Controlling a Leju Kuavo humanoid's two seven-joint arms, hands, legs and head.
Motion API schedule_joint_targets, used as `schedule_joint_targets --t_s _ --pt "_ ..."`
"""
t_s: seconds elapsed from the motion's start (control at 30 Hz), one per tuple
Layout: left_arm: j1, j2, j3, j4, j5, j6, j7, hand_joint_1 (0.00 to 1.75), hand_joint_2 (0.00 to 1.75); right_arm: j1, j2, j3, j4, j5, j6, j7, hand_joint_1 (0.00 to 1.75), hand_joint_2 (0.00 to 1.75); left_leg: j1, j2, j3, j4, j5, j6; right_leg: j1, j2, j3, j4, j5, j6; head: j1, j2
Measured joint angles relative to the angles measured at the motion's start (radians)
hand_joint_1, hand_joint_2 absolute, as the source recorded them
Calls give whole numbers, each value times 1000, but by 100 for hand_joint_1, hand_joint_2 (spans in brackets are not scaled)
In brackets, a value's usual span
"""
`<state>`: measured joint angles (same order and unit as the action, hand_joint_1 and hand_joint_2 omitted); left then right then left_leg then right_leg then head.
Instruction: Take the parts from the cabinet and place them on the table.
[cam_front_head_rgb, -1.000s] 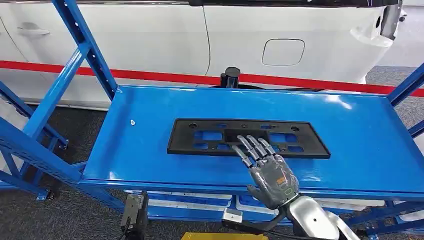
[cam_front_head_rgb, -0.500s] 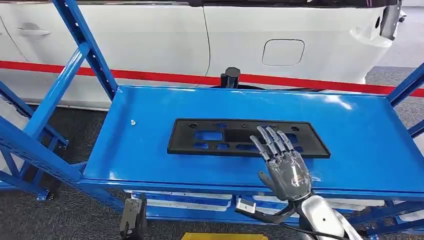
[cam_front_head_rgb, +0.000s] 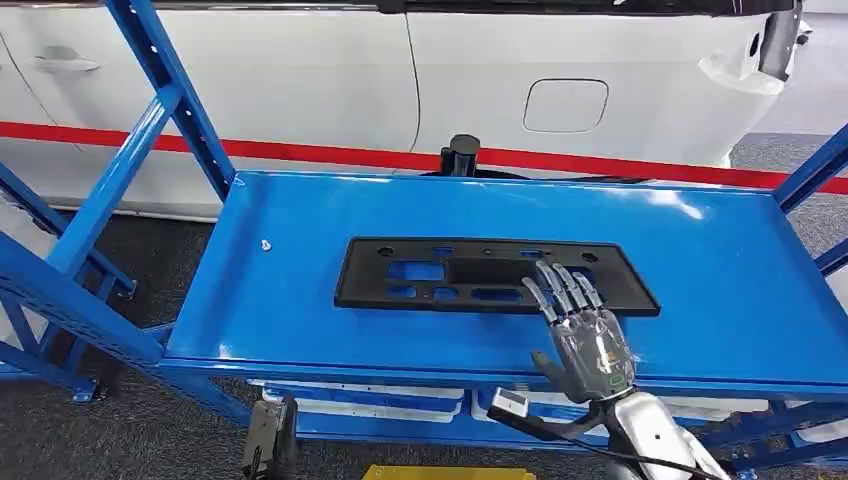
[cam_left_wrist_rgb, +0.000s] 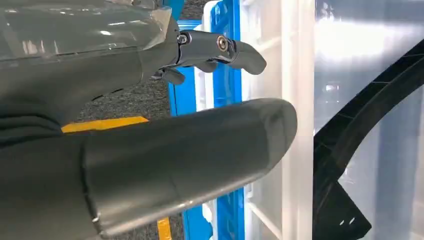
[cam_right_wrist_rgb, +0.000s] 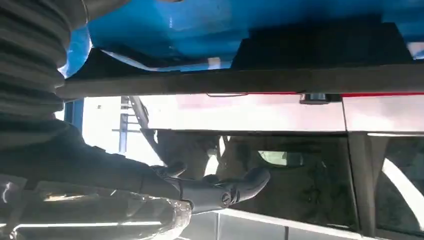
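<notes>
A flat black plastic plate (cam_front_head_rgb: 440, 272) with several cut-outs lies in the middle of the blue cabinet shelf (cam_front_head_rgb: 300, 210). My right hand (cam_front_head_rgb: 585, 335) hovers at the plate's front right corner, fingers stretched out and apart, fingertips over the plate's edge, holding nothing. In the right wrist view the same hand (cam_right_wrist_rgb: 100, 170) shows a straight finger with nothing in it. My left hand (cam_left_wrist_rgb: 150, 150) hangs low beside white bins, its thumb and a finger apart and empty. A black part (cam_left_wrist_rgb: 350, 150) lies in a bin next to it.
Slanted blue uprights (cam_front_head_rgb: 165, 90) frame the shelf on the left, with another at the right edge (cam_front_head_rgb: 815, 170). A white car (cam_front_head_rgb: 500, 80) with a red stripe stands behind. White bins (cam_front_head_rgb: 380, 400) sit under the shelf. A small white speck (cam_front_head_rgb: 265, 244) lies on the shelf's left part.
My right hand has slid to the right along the plate's front edge and drawn back slightly toward me. The plate has not moved.
</notes>
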<state>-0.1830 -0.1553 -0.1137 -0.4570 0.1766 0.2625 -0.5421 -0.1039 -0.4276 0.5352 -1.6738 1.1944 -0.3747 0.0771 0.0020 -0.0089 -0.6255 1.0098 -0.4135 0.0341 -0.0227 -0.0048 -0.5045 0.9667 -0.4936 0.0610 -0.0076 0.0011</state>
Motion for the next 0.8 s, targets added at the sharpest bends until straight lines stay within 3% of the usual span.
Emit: schedule_joint_targets --t_s 0.23,0.63,0.67,0.7,0.73,0.8 --pt "-9 -4 -5 11 1 -8 -6 0 0 -99 55 13 135 -13 -45 0 0 175 0 -1 2 0 0 0 0 -1 -1 0 0 0 0 0" --pt "-13 -6 -18 19 1 -9 -31 0 0 -175 118 23 261 -29 -73 17 0 175 0 0 2 0 0 0 0 0 1 0 0 0 1 0" --pt "-13 -7 -19 19 1 -9 -36 0 0 -187 131 23 283 -27 -65 27 23 175 0 0 3 0 0 0 0 0 1 0 0 0 0 0" --pt "-15 -8 -22 19 1 -9 -36 0 0 -199 144 23 304 -27 -52 37 152 175 0 0 3 0 0 0 0 0 1 0 0 0 0 0" --pt "-17 -9 -28 19 1 -8 -36 0 0 -211 158 23 325 -27 -34 45 164 175 0 0 3 0 0 0 0 0 1 0 0 0 0 0" --pt "-22 -10 -37 19 1 -5 -36 0 0 -234 180 23 365 -27 5 61 164 175 0 0 4 0 0 0 0 0 2 0 0 0 0 0"
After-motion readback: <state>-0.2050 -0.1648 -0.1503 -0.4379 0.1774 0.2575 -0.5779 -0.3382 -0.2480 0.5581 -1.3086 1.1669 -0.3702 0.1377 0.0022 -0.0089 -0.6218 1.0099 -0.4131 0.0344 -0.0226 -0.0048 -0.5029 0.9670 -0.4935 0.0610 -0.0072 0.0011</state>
